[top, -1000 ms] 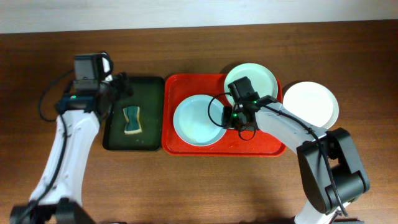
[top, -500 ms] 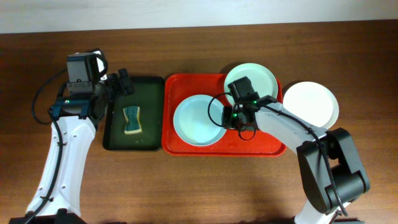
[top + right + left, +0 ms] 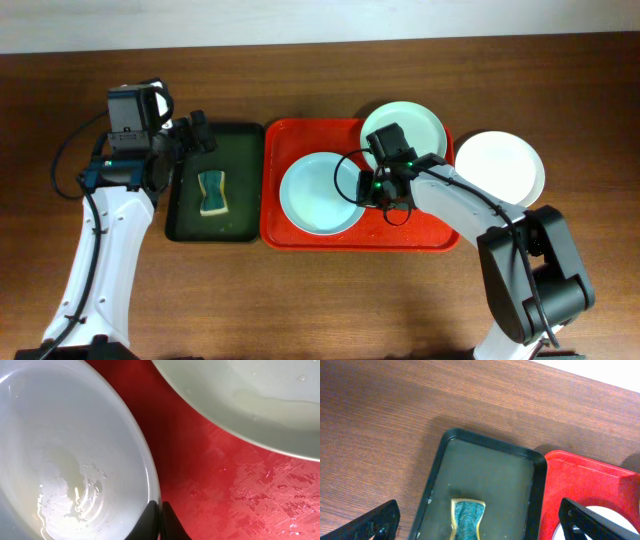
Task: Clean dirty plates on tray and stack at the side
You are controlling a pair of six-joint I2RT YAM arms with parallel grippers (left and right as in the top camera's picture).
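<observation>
Item 1. Pale blue plate [image 3: 320,193]: lay flat on the left half of the red tray [image 3: 300,235], its inside wet with beads of water. The right pincer [image 3: 160,505] stood at this plate's right rim, low over the tray floor, its two dark tips pressed together. I could not tell whether the rim itself was nipped between them.

Item 2. Pale green plate [image 3: 403,130]: sat at the tray's far right corner, just beyond the right pincer, with a faint yellowish smear on its inside and its edge overhanging the tray's rim.

Item 3. White plate [image 3: 500,168]: rested on the table [image 3: 300,300], off the tray, just to the tray's right and well apart from either pincer.

Item 4. Dark green tray [image 3: 240,150]: lay just left of the red tray, side by side. A sponge [image 3: 212,192], yellow-edged with a teal face, lay in its middle.

Item 5. Left pincer [image 3: 195,132]: hung above the far left corner of the dark green tray, jaws spread wide with nothing between them, well apart from all three plates.
</observation>
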